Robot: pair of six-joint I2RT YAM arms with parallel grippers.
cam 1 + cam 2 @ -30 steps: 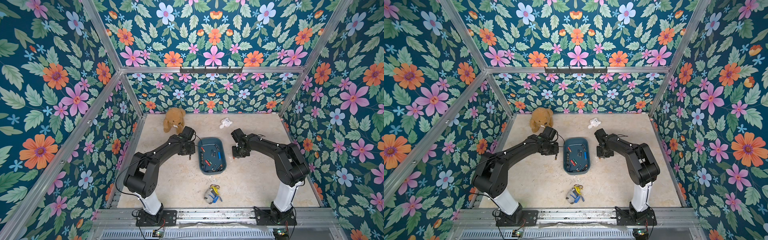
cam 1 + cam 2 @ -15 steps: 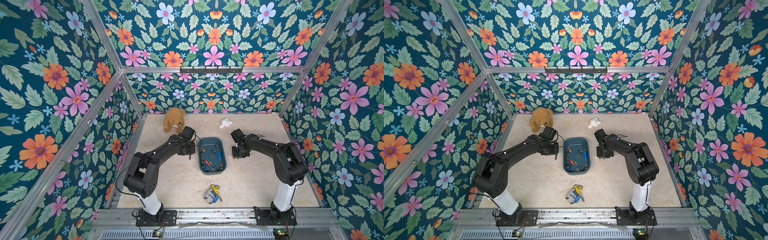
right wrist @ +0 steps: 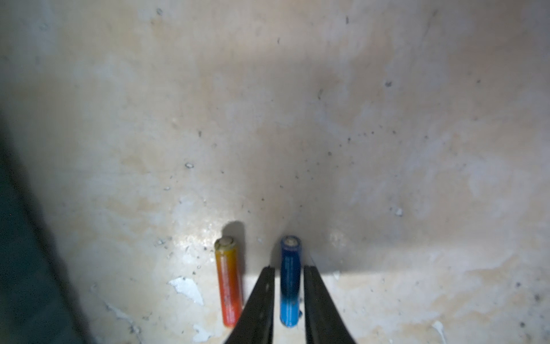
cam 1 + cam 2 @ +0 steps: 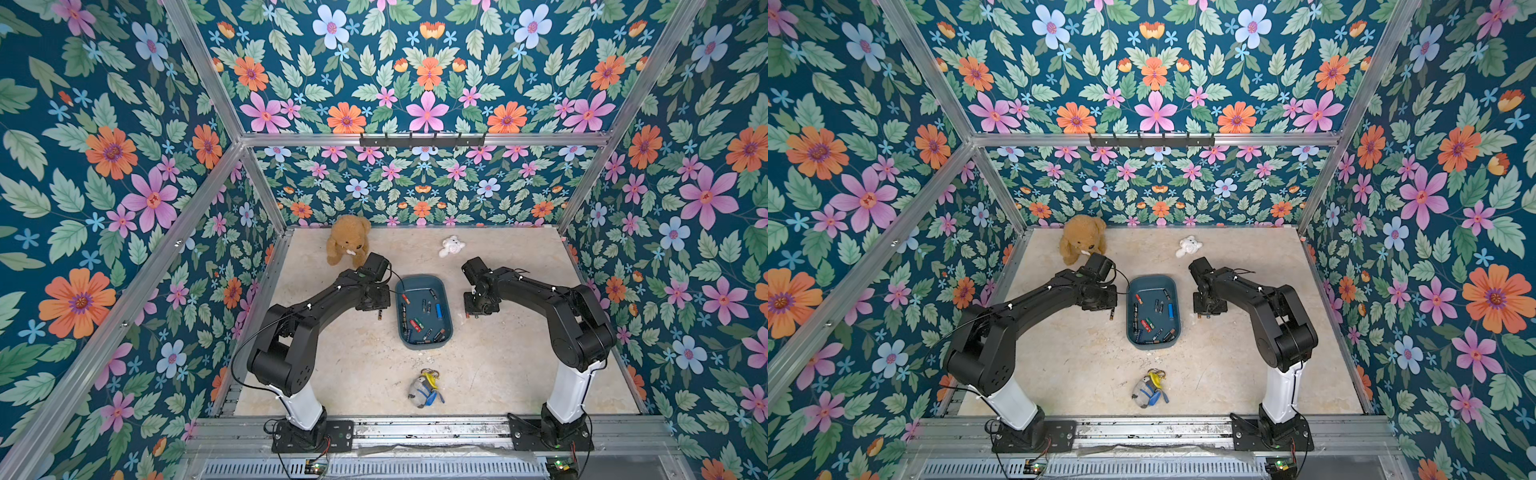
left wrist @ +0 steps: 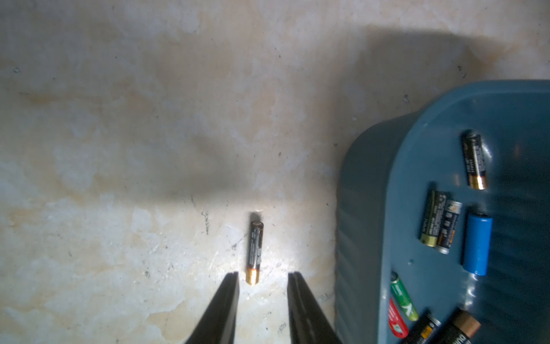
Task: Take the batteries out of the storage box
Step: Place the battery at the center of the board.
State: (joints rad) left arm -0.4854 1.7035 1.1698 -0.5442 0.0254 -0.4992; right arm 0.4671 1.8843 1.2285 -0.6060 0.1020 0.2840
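Note:
The teal storage box (image 4: 417, 286) (image 4: 1150, 284) sits mid-table with several batteries (image 4: 424, 320) (image 4: 1152, 322) inside. My left gripper (image 5: 263, 275) (image 4: 374, 306) hovers just left of the box and is open. A black copper-ended battery (image 5: 255, 250) (image 4: 379, 316) lies on the table just ahead of its fingertips. My right gripper (image 3: 289, 269) (image 4: 478, 309) is right of the box, low over the table. Its jaws straddle a blue battery (image 3: 290, 280) with a thin gap on each side. An orange battery (image 3: 228, 283) lies beside it.
A brown teddy bear (image 4: 348, 241) sits behind the left arm and a small white plush (image 4: 452, 246) lies at the back. A grey plush toy (image 4: 424, 388) lies near the front edge. Floral walls enclose three sides.
The right jaws have eased slightly apart around the blue battery. Neither arm has visibly moved in the top views.

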